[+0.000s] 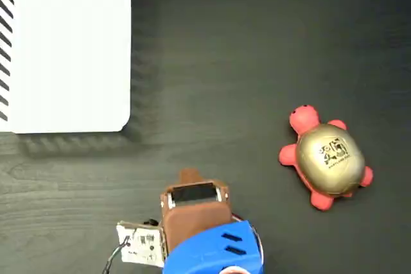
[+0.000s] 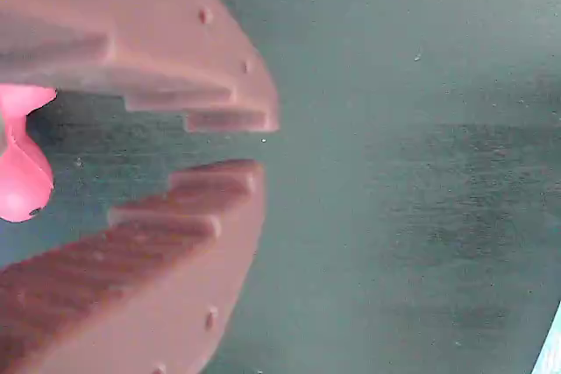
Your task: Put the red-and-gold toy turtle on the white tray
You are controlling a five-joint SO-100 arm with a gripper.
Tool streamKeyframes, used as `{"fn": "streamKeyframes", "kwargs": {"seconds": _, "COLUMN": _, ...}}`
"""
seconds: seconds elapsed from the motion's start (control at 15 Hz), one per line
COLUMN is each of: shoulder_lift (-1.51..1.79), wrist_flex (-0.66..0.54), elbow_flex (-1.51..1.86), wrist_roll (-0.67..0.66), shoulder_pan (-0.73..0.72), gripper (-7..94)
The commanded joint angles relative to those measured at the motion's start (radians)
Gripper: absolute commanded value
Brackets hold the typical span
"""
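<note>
Evidently nothing was in hand yet: in the wrist view the gripper [image 2: 263, 142] showed its two brown toothed fingers a narrow gap apart, with bare dark table [image 1: 257, 43] between them.

The red-and-gold toy turtle [image 1: 326, 157] sat on the table at the right of the fixed view, head toward upper left, well apart from the white tray [image 1: 64, 56] in the upper-left corner. The arm's brown and blue housing [image 1: 205, 235] stood at the bottom edge, between the two.

Handling, as a guess: small and light; the glossy gold dome looked slick, so fingers closing high on it might slide off. The matte rounded red parts hinted at a soft, squeezable body. Best hold probably low across the shell's sides, between the flippers.

Hard to make out: the tray ran off the left and top of the frame. The gripper itself was hidden under the housing in the fixed view. A pink-red lobe [image 2: 22, 181] at the wrist view's left edge, perhaps part of the turtle, was cut off.
</note>
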Motion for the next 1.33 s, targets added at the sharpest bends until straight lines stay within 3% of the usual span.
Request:
{"fn": "streamKeyframes", "kwargs": {"seconds": 0.0, "shoulder_lift": 0.006, "wrist_flex": 0.017, "elbow_flex": -0.025, "wrist_roll": 0.012, "shoulder_pan": -0.012, "gripper": 0}}
{"fn": "streamKeyframes", "kwargs": {"seconds": 1.27, "shoulder_lift": 0.006, "wrist_flex": 0.018, "elbow_flex": -0.025, "wrist_roll": 0.005, "shoulder_pan": -0.032, "gripper": 0}}
